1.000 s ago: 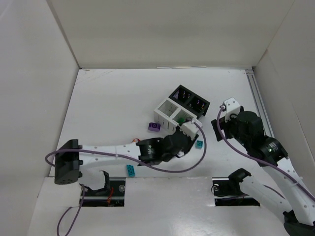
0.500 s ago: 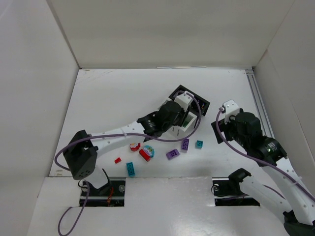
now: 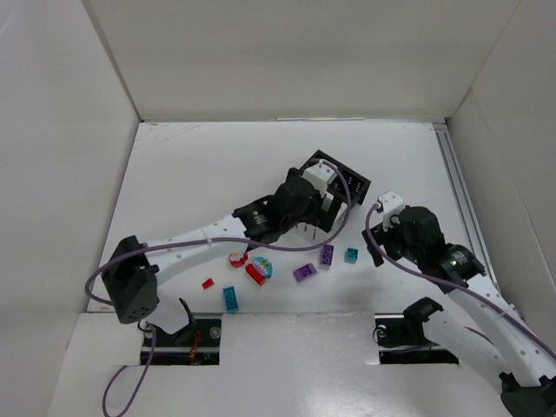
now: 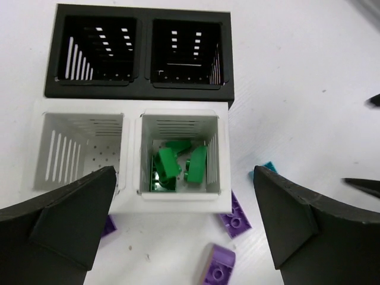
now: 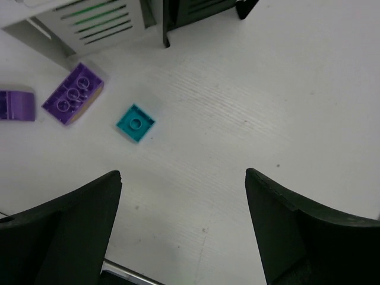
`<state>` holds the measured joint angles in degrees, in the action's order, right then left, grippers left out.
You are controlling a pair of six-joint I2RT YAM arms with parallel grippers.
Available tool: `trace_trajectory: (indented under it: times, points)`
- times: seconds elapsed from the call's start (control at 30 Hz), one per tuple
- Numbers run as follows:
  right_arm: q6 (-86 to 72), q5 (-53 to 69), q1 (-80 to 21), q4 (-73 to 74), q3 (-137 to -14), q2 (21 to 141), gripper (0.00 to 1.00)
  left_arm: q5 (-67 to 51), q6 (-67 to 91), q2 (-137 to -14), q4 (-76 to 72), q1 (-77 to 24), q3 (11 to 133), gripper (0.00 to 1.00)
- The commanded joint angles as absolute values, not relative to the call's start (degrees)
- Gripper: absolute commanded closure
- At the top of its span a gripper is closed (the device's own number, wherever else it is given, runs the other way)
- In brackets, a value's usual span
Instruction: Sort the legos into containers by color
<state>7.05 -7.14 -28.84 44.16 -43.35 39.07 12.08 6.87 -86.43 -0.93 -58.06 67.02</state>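
Observation:
The containers form a 2x2 block, two black bins behind two white ones. Several green legos lie in the right white bin; the other three bins look empty. My left gripper hangs open above that bin, holding nothing. Purple legos lie just in front of the bin. A teal lego and a purple lego lie ahead and to the left of my right gripper, which stands open over bare table.
Nearer the arm bases lie a red brick, a small red piece, a teal brick and two round coloured pieces. White walls enclose the table; a rail runs along its right side.
My left arm swung farther back over the bins, uncovering the loose legos, and its gripper opened. My right arm shifted left toward the teal lego.

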Motion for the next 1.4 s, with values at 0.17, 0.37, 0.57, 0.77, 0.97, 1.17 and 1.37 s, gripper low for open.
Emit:
trace_trajectory:
  times: [0.17,0.37,0.57,0.77,0.97,1.17,1.37]
  points:
    - [-2.1,-0.09,-30.23,29.37,-32.0,39.9,0.12,15.91,26.52,-61.99,5.01,-58.54,54.6,0.0]
    - [-12.91,-3.86,-35.94,14.69,-24.35,44.46,0.14,15.91,39.53,-46.78,8.95,-59.67,39.23,0.0]
    - [-21.16,-13.35,-39.37,9.15,-23.3,53.07,0.18,17.05,48.6,-38.15,14.94,-59.68,34.37,0.0]
    - [-24.17,-18.98,-39.38,6.86,-22.06,57.21,0.36,18.11,50.45,-36.21,16.96,-60.21,33.13,0.0]
    - [-24.17,-16.44,-39.38,3.69,-21.53,63.36,0.37,19.33,50.98,-35.6,17.48,-60.21,32.61,0.0]
    - [-22.94,-14.86,-39.9,2.9,-22.59,66.54,0.68,20.57,52.91,-34.98,19.24,-60.21,32.61,0.0]
    - [-18.46,-14.41,-40.51,12.17,-27.06,58.11,0.77,22.76,55.02,-33.13,21.17,-60.21,32.61,0.0]
